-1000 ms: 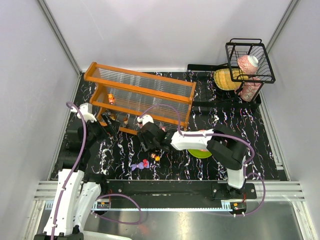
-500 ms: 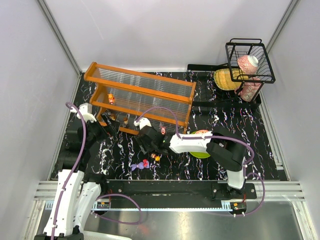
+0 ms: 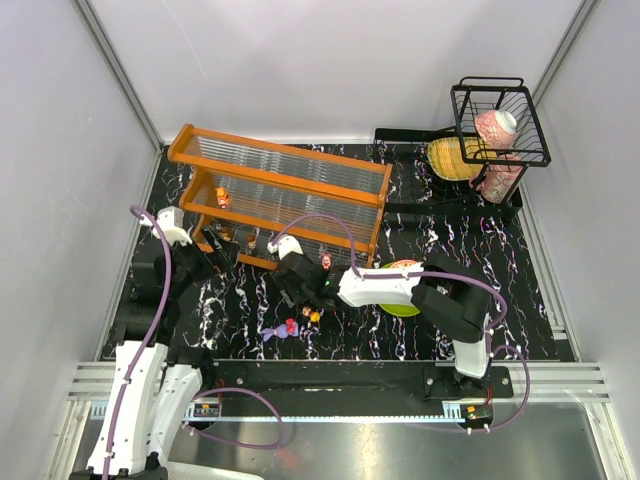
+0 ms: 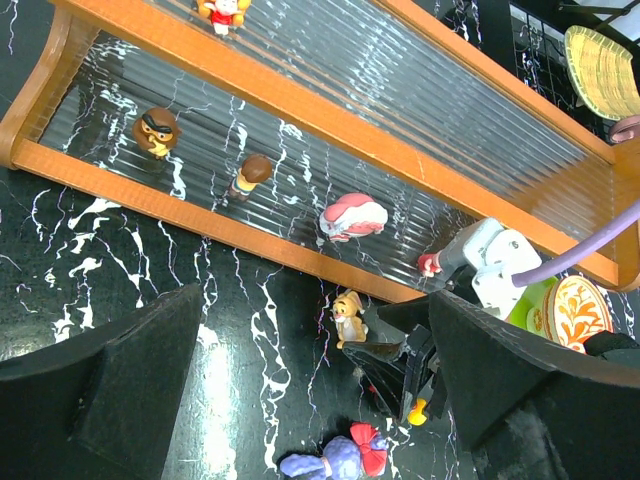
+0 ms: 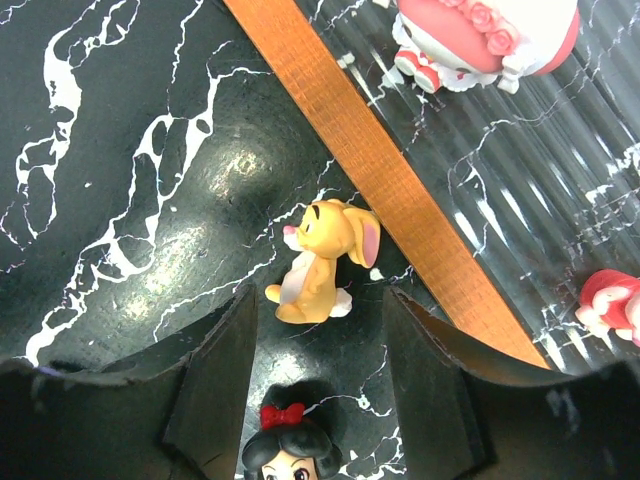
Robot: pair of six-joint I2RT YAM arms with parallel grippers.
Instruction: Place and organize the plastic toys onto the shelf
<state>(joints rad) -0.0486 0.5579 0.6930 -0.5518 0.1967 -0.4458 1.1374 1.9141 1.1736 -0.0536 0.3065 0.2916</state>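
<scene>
The orange-framed shelf [image 3: 280,190] stands at the back left; its lower tier [image 4: 300,190] holds a brown figure [image 4: 157,130], a brown-haired figure [image 4: 250,175], a pink-and-white toy [image 4: 353,216] and a small red toy [image 4: 429,265]. An orange rabbit [image 5: 318,262] stands on the mat just ahead of my open right gripper [image 5: 320,320], beside the shelf's front rail [image 5: 380,170]. A black-haired figurine with a red bow [image 5: 290,450] sits between the right fingers. A purple toy [image 3: 280,330] lies nearer. My left gripper [image 3: 218,250] is open and empty in front of the shelf.
A green plate [image 3: 405,305] with a red-patterned bowl [image 3: 400,268] sits under my right arm. A black wire basket [image 3: 500,120] holding a pink carton [image 3: 497,130] and a yellow woven dish [image 3: 452,158] stand at the back right.
My right gripper has shifted slightly left and nearer, over the rabbit. The left arm has not moved.
</scene>
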